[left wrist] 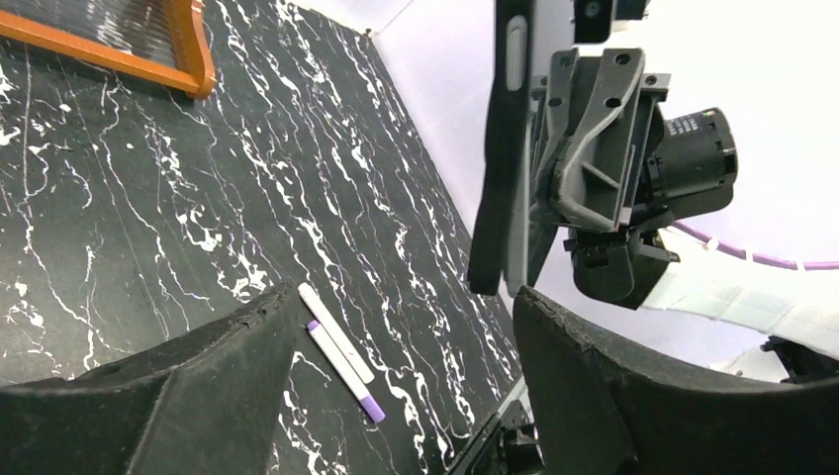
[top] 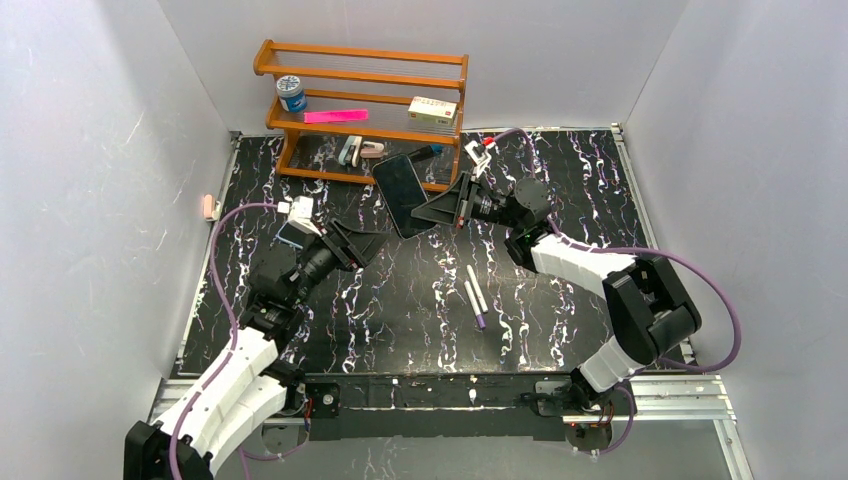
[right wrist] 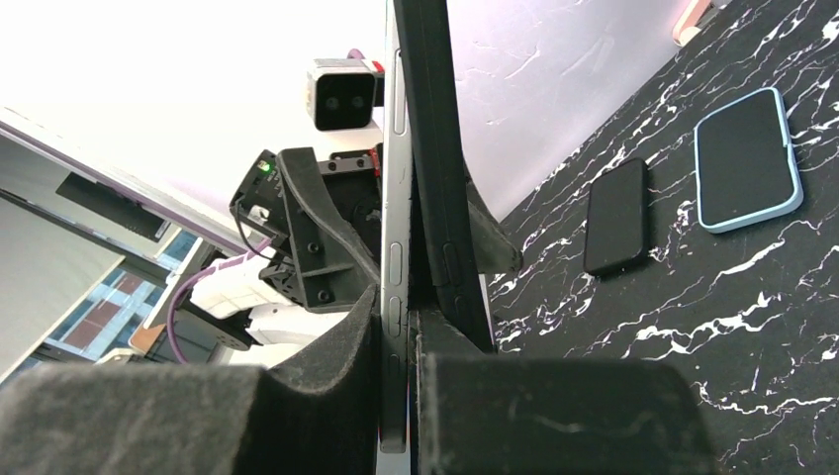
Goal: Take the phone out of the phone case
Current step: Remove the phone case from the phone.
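While our right gripper (top: 425, 210) clamps the phone case (right wrist: 440, 178) by one end and holds it edge-on above the table (top: 400, 310), the phone (right wrist: 394, 267) sits in it. In the right wrist view its silver side stands a little proud of the black shell. Our left gripper (left wrist: 401, 302) hangs just beside, jaws spread and grasping nothing.

We judge the chief risk to be the pinch itself. The right pads seem to press phone and case together, so a pull from the left may drag both, twist them out of the grip and drop them near the two pens (left wrist: 341, 351). If the left jaws close on the case lip and not on the phone's edge, nothing separates. A black phone (right wrist: 618, 218) and a blue-cased phone (right wrist: 747, 158) lie close together on the table.
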### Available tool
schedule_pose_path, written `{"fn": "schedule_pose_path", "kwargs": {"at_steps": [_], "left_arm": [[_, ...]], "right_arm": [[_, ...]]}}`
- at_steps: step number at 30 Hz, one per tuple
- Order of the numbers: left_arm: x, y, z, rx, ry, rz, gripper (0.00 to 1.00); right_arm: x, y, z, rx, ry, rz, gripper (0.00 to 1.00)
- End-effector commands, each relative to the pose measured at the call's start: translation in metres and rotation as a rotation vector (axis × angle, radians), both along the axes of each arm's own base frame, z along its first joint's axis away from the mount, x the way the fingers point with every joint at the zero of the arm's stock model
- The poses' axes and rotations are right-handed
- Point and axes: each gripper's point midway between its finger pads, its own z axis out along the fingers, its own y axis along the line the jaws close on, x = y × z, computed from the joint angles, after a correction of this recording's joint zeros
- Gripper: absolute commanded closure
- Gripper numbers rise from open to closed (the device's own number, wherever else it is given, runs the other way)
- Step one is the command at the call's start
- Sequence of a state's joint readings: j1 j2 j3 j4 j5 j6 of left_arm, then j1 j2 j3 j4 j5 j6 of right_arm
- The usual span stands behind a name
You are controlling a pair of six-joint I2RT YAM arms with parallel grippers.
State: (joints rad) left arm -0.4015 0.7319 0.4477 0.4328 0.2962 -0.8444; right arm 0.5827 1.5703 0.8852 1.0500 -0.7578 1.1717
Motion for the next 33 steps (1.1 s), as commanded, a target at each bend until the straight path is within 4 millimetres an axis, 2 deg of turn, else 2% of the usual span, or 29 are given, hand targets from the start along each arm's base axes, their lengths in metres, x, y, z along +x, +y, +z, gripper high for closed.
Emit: {"fn": "schedule_pose_path", "kwargs": {"at_steps": [1,15,24,33], "left_arm": [[-0.005,-0.008,-0.004,0.011,-0.013,-0.060,0.23],[-0.004,-0.027,0.002,-0.040,-0.016,-0.141,0.23],[0.004,-0.030,0.002,-0.053,-0.010,-0.118,0.25],[0.017,-0.037,0.031,-0.125,-0.062,-0.124,0.35]], "right_arm": [[-0.012,-0.009,0.051,0.112,-0.155,-0.021,0.99],[-0.016,-0.010,0.055,0.118,-0.165,-0.011,0.99],[-0.021,-0.010,0.056,0.118,-0.169,0.011,0.99],[-0.035,-0.008,0.044,0.096,-0.141,0.065,0.99]]}}
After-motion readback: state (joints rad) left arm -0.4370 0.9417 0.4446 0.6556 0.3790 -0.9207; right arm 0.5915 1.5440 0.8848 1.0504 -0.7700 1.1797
